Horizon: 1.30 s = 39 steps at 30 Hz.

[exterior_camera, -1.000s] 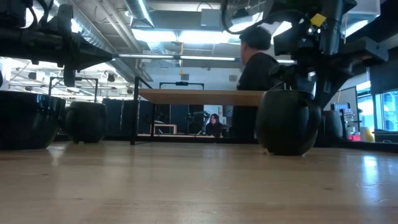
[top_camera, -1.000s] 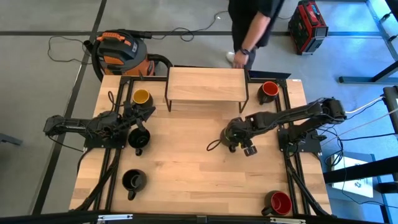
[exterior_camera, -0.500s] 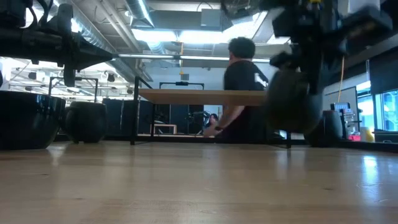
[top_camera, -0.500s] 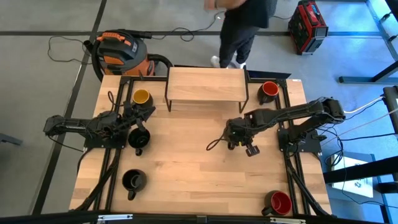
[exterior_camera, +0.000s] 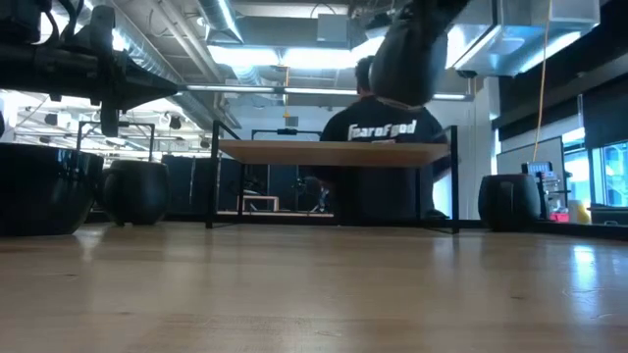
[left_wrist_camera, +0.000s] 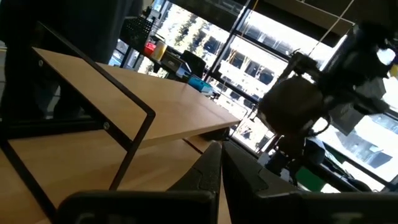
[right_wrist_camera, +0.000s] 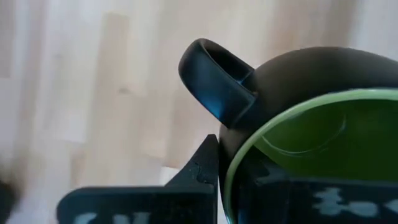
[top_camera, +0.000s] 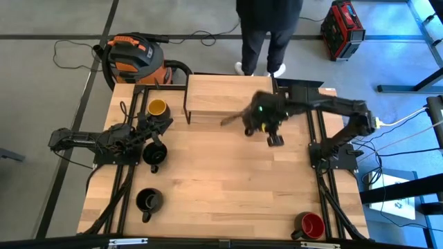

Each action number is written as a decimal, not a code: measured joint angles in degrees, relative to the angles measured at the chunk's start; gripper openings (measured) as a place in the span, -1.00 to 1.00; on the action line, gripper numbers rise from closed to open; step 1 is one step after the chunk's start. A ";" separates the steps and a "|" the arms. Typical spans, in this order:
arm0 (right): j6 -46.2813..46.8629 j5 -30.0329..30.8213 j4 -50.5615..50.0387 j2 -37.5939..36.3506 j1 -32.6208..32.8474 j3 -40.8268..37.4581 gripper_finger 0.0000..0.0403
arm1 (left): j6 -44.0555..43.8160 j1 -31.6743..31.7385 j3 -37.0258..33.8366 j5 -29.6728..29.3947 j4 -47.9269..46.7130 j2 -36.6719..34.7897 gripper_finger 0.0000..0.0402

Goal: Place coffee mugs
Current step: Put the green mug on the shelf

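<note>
My right gripper [top_camera: 265, 119] is shut on a coffee mug [right_wrist_camera: 298, 87], black outside and green inside, and holds it in the air at the right front corner of the raised wooden shelf [top_camera: 228, 95]. In the low view this mug [exterior_camera: 407, 57] hangs above the level of the shelf top. My left gripper [top_camera: 164, 125] is shut and is held up at the table's left, between a yellow-inside mug [top_camera: 158, 108] and a black mug [top_camera: 154, 153]. Both of those stand on their bases. Another black mug [top_camera: 149, 200] and a red-inside mug [top_camera: 310, 225] stand near the front edge. My right gripper grips the mug's rim [right_wrist_camera: 249, 146] beside the handle [right_wrist_camera: 211, 81]. One finger [right_wrist_camera: 202, 168] lies against the outer wall and the other appears to reach inside. The mug is lifted clear of the table and the shelf, with its handle sticking out toward the table's left.
The shelf stands on thin black legs [left_wrist_camera: 134, 146] at the middle of the far edge. A person [top_camera: 266, 28] stands just behind it, and an orange vacuum [top_camera: 135, 59] sits behind the far left corner. One more mug [exterior_camera: 510, 201] shows at the far right in the low view.
My right gripper has lifted the green-inside mug off the middle of the table. It has carried the mug up and toward the far edge, to the shelf's right front corner. The person behind the table has stepped along the far edge.
</note>
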 joint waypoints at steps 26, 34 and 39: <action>-7.23 -9.20 -5.35 16.92 -33.26 17.26 -0.99 | 0.01 -0.02 -0.02 0.84 0.04 0.00 -0.97; -8.53 -9.06 -4.24 17.56 -34.26 17.20 -0.98 | -0.04 -0.02 -0.02 0.83 0.17 0.00 -0.97; -8.60 -8.75 -5.64 17.90 -34.77 17.22 -0.98 | 0.00 0.00 -0.02 0.15 0.15 0.00 -0.97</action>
